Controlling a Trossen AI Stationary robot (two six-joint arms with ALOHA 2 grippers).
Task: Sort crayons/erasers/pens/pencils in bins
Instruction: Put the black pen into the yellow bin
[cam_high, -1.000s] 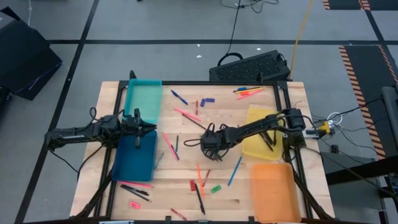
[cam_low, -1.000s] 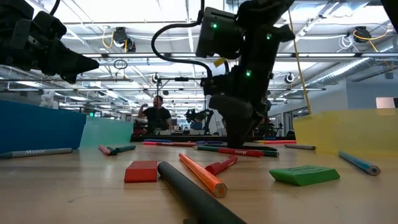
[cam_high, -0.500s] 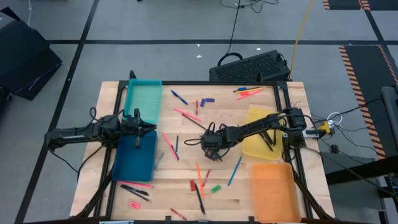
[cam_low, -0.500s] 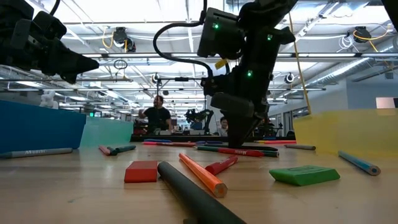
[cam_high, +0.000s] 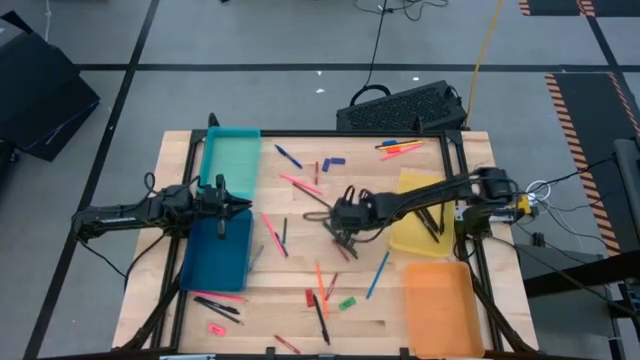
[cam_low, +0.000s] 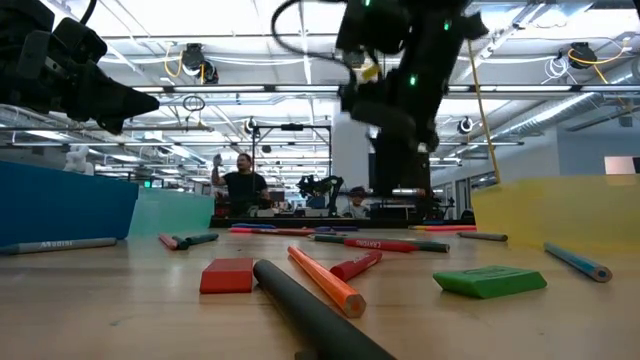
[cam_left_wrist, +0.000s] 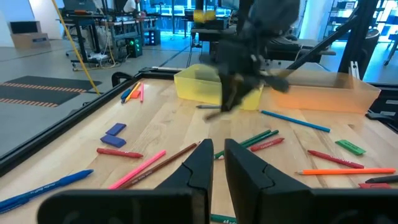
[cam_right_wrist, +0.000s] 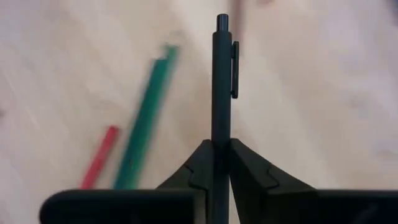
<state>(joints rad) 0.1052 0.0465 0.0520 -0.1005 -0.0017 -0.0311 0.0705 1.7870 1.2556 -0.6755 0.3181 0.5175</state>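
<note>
While clamped: right pincer (cam_right_wrist: 214, 163), pen (cam_right_wrist: 221, 81)

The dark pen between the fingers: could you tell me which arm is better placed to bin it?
Right: the right gripper is shut on the dark pen, beside the yellow bin.

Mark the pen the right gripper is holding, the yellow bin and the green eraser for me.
pen (cam_right_wrist: 222, 81), right wrist view, middle of its dark barrel.
yellow bin (cam_high: 408, 186), high view, its rim at the far end.
green eraser (cam_low: 489, 281), low view, middle of its front face.
</note>
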